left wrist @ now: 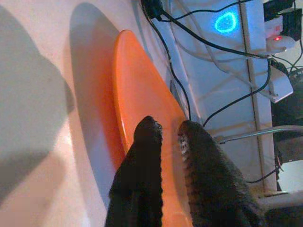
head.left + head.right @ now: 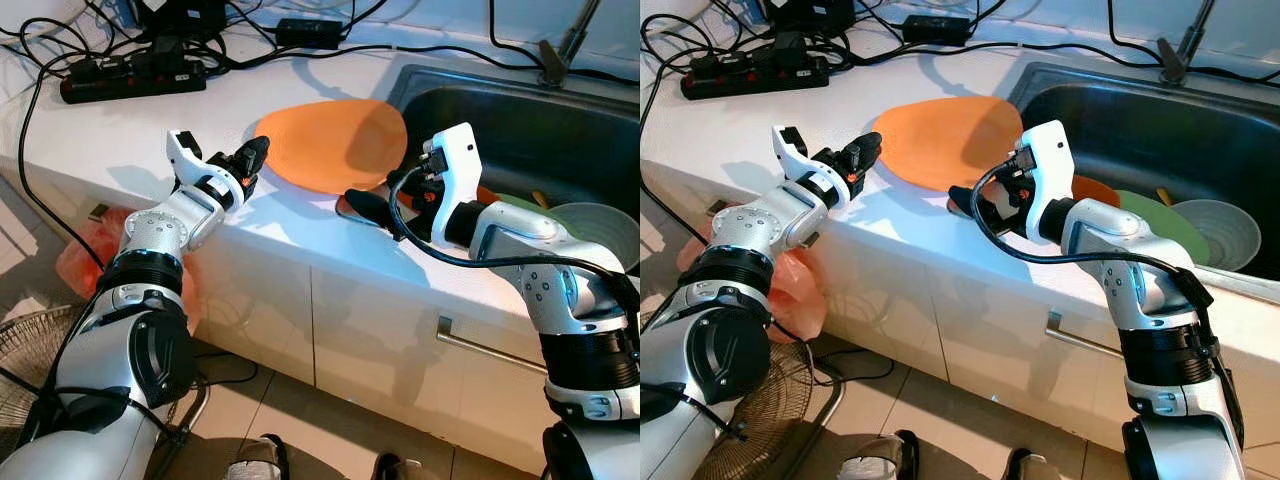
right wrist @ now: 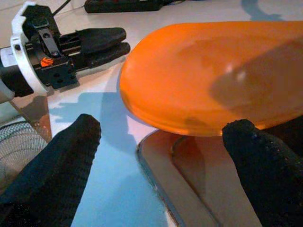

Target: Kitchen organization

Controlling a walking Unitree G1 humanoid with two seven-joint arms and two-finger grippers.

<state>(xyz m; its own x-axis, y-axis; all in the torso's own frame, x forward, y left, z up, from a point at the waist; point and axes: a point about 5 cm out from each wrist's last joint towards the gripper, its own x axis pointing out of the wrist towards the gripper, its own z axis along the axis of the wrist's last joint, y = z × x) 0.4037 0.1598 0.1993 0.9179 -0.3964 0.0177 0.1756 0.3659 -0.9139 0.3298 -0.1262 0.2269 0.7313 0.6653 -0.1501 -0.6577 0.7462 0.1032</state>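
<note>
An orange plate (image 2: 335,140) lies on the white counter (image 2: 100,140), its right edge at the sink rim. My left gripper (image 2: 258,152) is shut, its fingertips just beside the plate's left edge, with nothing held; the right wrist view shows it (image 3: 124,40) a little apart from the plate (image 3: 213,75). My right gripper (image 2: 385,205) is open at the plate's near edge, low over the counter, both fingers outside the plate, spread along that edge (image 3: 165,130). In the left wrist view the two fingers (image 1: 147,156) lie close together over the plate (image 1: 137,94).
A steel sink (image 2: 400,85) at the right holds a green plate (image 2: 1160,225), a grey bowl (image 2: 600,225) and a faucet (image 2: 565,45). A black power strip (image 2: 130,78) and cables lie at the back. Below are cabinet doors with a handle (image 2: 480,345), a red bag (image 2: 85,255) and a fan (image 2: 30,340).
</note>
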